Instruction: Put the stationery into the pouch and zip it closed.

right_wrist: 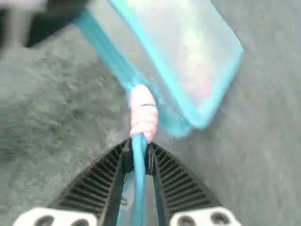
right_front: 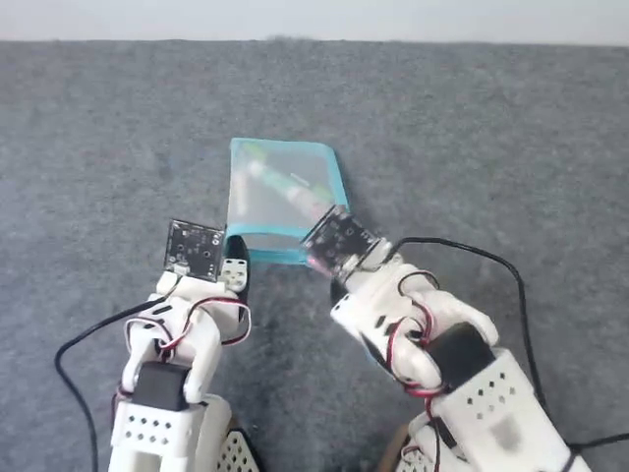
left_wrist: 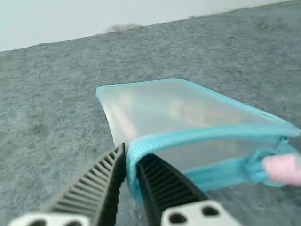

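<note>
Mid-table lay the pouch point(right_front: 280, 197) — left gripper point(left_wrist: 131, 157) pinched its zipper-end corner, right gripper point(right_wrist: 139, 146) pinched the pull cord point(right_wrist: 138, 197) below the pink bead point(right_wrist: 143, 113).

The left arm point(right_front: 167, 383) and right arm point(right_front: 462, 374) are white plastic. The left pincer point(left_wrist: 130, 155) and right pincer point(right_wrist: 138, 146) have black ribbed fingers point(left_wrist: 101, 183) on white bases with round holes. Just behind each pincer sits a black circuit board point(right_front: 194, 246). Red wires point(right_front: 395, 346) and black cables point(right_front: 462, 246) loop further back.
</note>
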Robot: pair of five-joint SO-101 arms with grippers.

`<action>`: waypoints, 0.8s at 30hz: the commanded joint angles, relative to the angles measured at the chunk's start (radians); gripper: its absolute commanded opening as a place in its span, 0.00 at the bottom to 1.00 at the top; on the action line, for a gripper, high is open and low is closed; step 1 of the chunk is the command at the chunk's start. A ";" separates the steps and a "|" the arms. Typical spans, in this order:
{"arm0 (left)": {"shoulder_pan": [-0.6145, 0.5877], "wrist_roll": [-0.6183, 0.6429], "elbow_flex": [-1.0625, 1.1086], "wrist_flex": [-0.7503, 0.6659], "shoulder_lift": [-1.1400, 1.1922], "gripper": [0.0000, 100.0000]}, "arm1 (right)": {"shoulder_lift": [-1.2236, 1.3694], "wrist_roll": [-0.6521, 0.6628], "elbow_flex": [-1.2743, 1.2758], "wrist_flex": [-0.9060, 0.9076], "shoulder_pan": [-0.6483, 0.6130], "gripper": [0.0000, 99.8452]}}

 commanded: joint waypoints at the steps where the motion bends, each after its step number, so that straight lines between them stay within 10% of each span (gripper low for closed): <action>1: 0.041 0.000 0.005 -0.043 0.008 0.01 | 0.002 0.041 -0.092 -0.016 -0.122 0.00; 12: 0.002 0.006 -0.001 -0.058 0.008 0.01 | 0.074 0.044 -0.193 0.105 -0.357 0.00; 24: -0.161 0.029 -0.045 -0.061 0.008 0.01 | 0.084 0.150 -0.186 0.418 0.300 0.45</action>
